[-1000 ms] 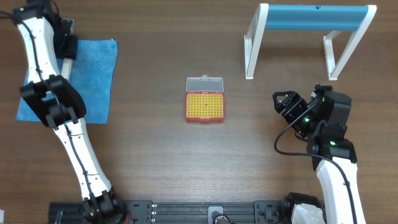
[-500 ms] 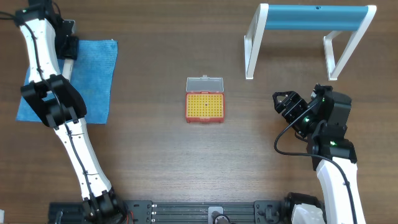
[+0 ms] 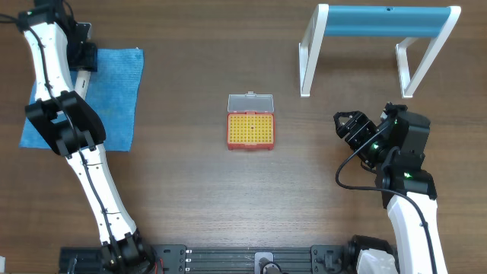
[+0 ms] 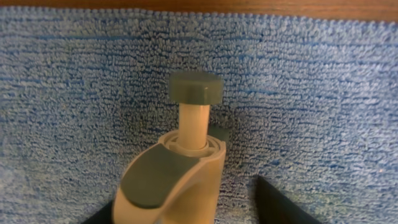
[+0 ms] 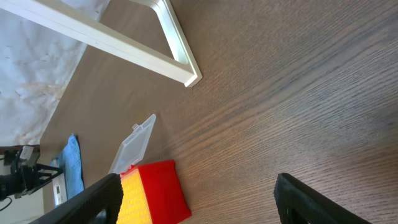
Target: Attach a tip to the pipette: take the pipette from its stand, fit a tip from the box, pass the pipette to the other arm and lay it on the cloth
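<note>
Over the blue cloth (image 3: pixel 122 91): pipette (image 4: pixel 186 168) is sitting at the left gripper (image 4: pixel 193 211).
Left gripper: opening, loosening its hold.
Right gripper (image 5: pixel 199 205): gaping wide, holding nothing, hanging well right of the cloth.

Open tip box (image 5: pixel 152 190), white stand (image 5: pixel 124 53)

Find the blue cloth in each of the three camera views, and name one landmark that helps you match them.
Top view: the blue cloth lies at the upper left of the table.
Left wrist view: the blue cloth spreads out behind the pipette.
Right wrist view: the cloth is a thin blue strip far beyond the tip box.
Shared landmark: the red tip box, mid-table in the top view, close up in the right wrist view.
</note>
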